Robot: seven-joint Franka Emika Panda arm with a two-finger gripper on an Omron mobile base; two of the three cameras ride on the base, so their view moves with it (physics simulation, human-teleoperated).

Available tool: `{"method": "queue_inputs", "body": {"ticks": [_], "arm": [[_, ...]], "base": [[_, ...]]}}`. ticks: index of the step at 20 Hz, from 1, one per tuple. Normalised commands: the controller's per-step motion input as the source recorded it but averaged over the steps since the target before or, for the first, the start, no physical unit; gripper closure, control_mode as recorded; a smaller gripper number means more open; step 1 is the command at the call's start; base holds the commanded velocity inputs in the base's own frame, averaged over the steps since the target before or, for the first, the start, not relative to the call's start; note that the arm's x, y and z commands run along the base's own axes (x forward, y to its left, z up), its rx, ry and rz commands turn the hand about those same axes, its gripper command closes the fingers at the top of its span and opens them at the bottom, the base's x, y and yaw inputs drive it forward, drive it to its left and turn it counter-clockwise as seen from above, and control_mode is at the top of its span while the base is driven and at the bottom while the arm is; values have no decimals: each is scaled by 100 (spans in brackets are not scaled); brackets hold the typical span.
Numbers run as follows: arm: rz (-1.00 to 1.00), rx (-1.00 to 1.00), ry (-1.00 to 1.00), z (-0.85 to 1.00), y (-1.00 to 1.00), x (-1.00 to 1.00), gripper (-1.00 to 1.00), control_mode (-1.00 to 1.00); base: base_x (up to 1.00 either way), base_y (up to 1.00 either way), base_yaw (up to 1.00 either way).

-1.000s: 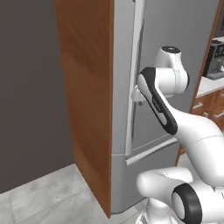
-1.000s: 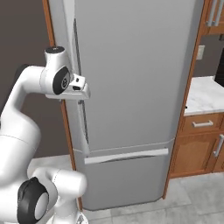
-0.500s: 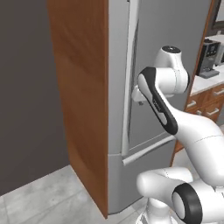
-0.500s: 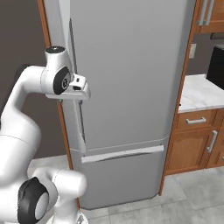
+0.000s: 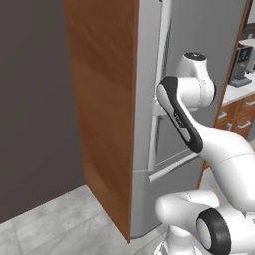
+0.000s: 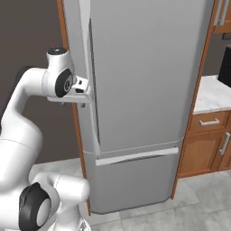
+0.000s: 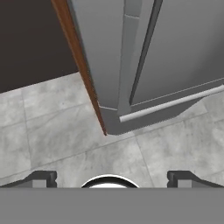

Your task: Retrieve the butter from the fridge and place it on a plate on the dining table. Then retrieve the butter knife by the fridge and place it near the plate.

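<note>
a kitchen with a dark wall [image 5: 35,99] and a grey tile floor [image 7: 52,127]. the big grey fridge [image 6: 144,90] stands shut inside a brown wood panel [image 5: 104,99], with a drawer at the bottom. a white counter [image 6: 214,92] on wood cabinets [image 6: 205,149] sits beside the fridge. the white arm [image 5: 199,134] reaches up to the fridge front by the long handle [image 6: 90,81]. the end effector [image 7: 111,177] has its tips [image 7: 41,177] wide apart, holding nothing, pointing down at the floor.
</note>
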Motion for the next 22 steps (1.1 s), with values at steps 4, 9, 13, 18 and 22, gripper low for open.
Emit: {"method": "queue_inputs", "body": {"ticks": [4, 9, 13, 18, 22], "arm": [[0, 0, 0, 0, 0, 0, -100, 100], [0, 0, 0, 0, 0, 0, -100, 100], [0, 0, 0, 0, 0, 0, -100, 100], [0, 0, 0, 0, 0, 0, -100, 100], [0, 0, -3, 0, 0, 3, -100, -100]], "base": [[-26, 0, -12], [-26, 0, -10], [-28, 3, -3], [-22, 0, -5], [0, 0, 0]]}}
